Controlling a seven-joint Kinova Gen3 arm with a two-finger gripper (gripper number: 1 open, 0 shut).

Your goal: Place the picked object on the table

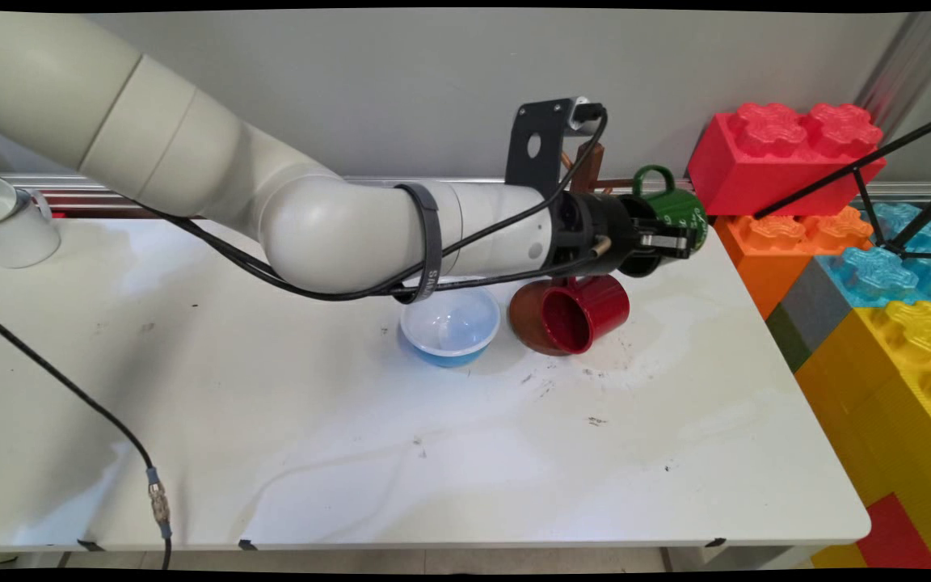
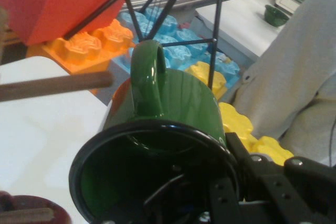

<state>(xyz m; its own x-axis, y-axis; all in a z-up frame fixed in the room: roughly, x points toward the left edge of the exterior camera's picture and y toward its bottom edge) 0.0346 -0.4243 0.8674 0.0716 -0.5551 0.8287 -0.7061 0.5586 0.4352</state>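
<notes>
My arm [image 1: 191, 170] was made of thick, rounded cream-white links with smooth joints. A dark strap [image 1: 431, 234] (with faint pale lettering) circled my forearm and pinned black cables [image 1: 312, 293] against it. My wrist ended in a black cylindrical collar, and above it rose a black bracket [image 1: 542, 145] with a round hole. My end effector [image 1: 671, 241] was black, with jointed linkage and small silver screws.

Green mug [image 1: 680, 212] [image 2: 173, 103] on side, handle up, held aloft.

White markings on green mug [image 1: 680, 212] illegible; strap [image 1: 430, 242] lettering unreadable.
</notes>
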